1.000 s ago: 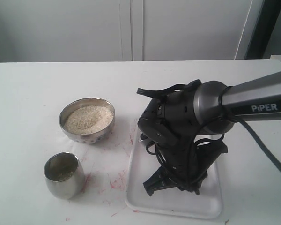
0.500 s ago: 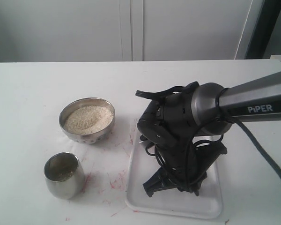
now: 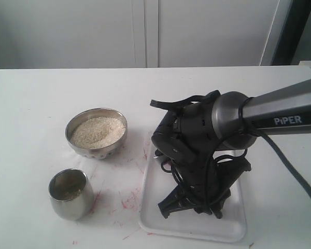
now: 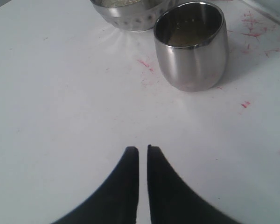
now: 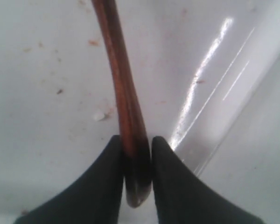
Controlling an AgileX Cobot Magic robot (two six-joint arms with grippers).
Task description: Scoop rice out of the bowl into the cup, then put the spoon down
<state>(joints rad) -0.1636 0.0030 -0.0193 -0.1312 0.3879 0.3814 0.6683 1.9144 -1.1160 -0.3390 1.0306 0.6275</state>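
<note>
The steel bowl (image 3: 96, 133) holds a mound of pale rice (image 3: 97, 129) at the left of the table. In front of it stands the steel cup (image 3: 70, 193), with some pale grains inside. My right gripper (image 3: 191, 207) is low over the white tray (image 3: 233, 228). In the right wrist view it (image 5: 136, 142) is opening around the slim handle of the reddish-brown wooden spoon (image 5: 121, 79), which runs out over the tray floor. The arm hides the spoon in the exterior view. My left gripper (image 4: 143, 149) is shut on nothing, just short of the cup (image 4: 191, 51) and bowl (image 4: 130, 14).
Red marks stain the white table (image 3: 129, 199) between the cup and the tray. The tray's raised rim (image 5: 233, 130) runs close beside the right fingers. White cabinet doors (image 3: 145, 31) stand behind the table's far edge.
The right arm has shifted slightly left and lower over the tray. The bowl and the cup have not moved.
</note>
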